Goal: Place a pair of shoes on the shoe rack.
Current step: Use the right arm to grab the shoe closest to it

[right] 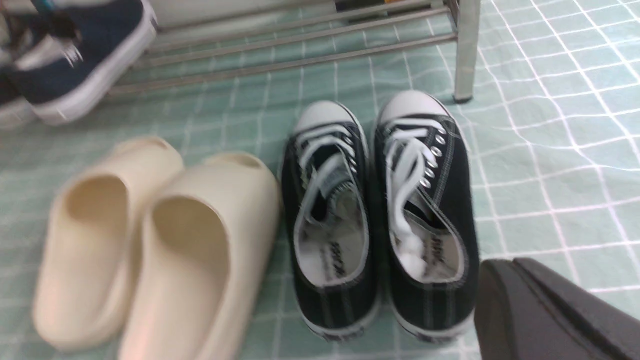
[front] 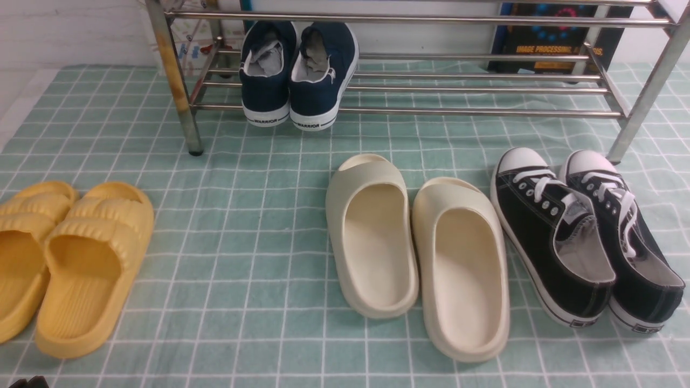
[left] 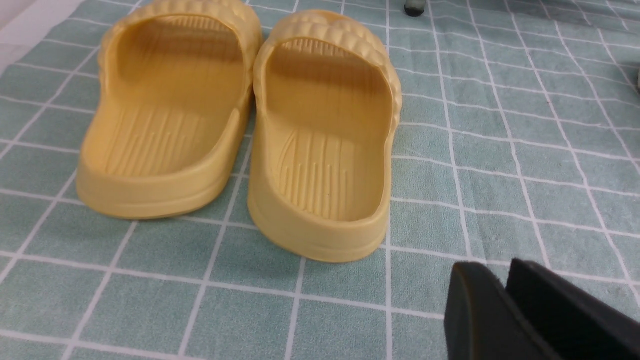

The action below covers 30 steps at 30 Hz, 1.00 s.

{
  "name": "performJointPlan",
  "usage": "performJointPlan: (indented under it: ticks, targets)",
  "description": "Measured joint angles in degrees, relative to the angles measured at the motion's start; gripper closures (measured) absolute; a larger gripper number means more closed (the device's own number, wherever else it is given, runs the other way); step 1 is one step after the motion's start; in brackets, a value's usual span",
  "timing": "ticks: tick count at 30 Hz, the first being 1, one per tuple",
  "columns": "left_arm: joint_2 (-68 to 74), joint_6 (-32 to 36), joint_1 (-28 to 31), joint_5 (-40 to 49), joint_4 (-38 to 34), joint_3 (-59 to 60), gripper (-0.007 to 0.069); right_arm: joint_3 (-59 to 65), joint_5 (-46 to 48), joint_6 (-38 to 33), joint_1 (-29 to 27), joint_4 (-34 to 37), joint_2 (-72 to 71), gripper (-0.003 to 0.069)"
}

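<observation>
The two black canvas sneakers [front: 550,242] [front: 625,237] with white laces and toe caps lie side by side on the green checked cloth at the right, toes toward the shoe rack [front: 431,20]. In the right wrist view they [right: 325,220] [right: 425,210] lie just ahead of my right gripper [right: 510,265], which is shut and empty beside the heel of the nearer one. My left gripper [left: 492,270] is slightly open and empty over the cloth, behind the yellow slippers [left: 320,140]. The right gripper is outside the front view.
Navy WARRIOR sneakers [front: 296,70] stand on the left of the rack's lower shelf, near the rust-stained leg [front: 175,75]. Cream slippers [front: 372,237] lie directly left of the black sneakers. Yellow slippers [front: 70,258] lie at the far left. The rack's right leg [right: 466,50] stands just beyond the sneakers' toes.
</observation>
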Motion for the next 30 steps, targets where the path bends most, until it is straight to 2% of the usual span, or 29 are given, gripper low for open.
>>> performJointPlan:
  ticks: [2,3,5,6,12,17,20,21,22,23,24,25,28,30]
  targets:
    - [0.0,0.0,0.0,0.0,0.0,0.0,0.0518,-3.17,4.52,-2.28,0.0,-1.57,4.78,0.0662]
    - [0.0,0.0,0.0,0.0,0.0,0.0,0.0515,-7.98,10.66,-4.09,0.79,-3.61,11.6,0.0662]
    - [0.0,0.0,0.0,0.0,0.0,0.0,0.0514,-10.63,14.69,-4.7,3.12,-4.18,17.65,0.0662]
    - [0.0,0.0,0.0,0.0,0.0,0.0,0.0513,-11.21,14.98,-4.78,3.83,-4.18,18.29,0.0662]
    - [0.0,0.0,0.0,0.0,0.0,0.0,0.0508,-17.54,16.78,-4.41,18.03,-7.62,34.92,0.0655]
    - [0.0,0.0,0.0,0.0,0.0,0.0,0.0502,-22.36,16.42,-0.1,22.9,-10.55,46.52,0.0609]
    - [0.0,0.0,0.0,0.0,-0.02,0.0,0.0498,-24.56,15.11,0.92,23.33,-10.96,53.65,0.0503]
    - [0.0,0.0,0.0,0.0,-0.02,0.0,0.0498,-24.62,14.81,0.92,23.33,-11.03,54.04,0.0494]
    - [0.0,0.0,0.0,0.0,-0.02,0.0,0.0497,-24.91,13.69,1.04,23.4,-11.1,56.49,0.0418]
    - [0.0,0.0,0.0,0.0,-0.02,0.0,0.0497,-24.98,13.31,1.02,23.4,-11.1,57.12,0.0398]
    - [0.0,0.0,0.0,0.0,-0.02,0.0,0.0496,-24.98,11.99,1.05,23.4,-11.05,59.41,0.0321]
    - [0.0,0.0,0.0,0.0,-0.02,0.0,0.0494,-24.98,11.11,1.11,23.4,-10.9,60.95,0.0276]
    - [0.0,0.0,0.0,0.0,-0.02,0.0,0.0491,-24.98,8.63,1.5,23.4,-10.92,64.3,0.0189]
    - [0.0,0.0,0.0,0.0,-0.02,0.0,0.0491,-24.99,7.45,1.98,23.4,-10.92,65.79,0.018]
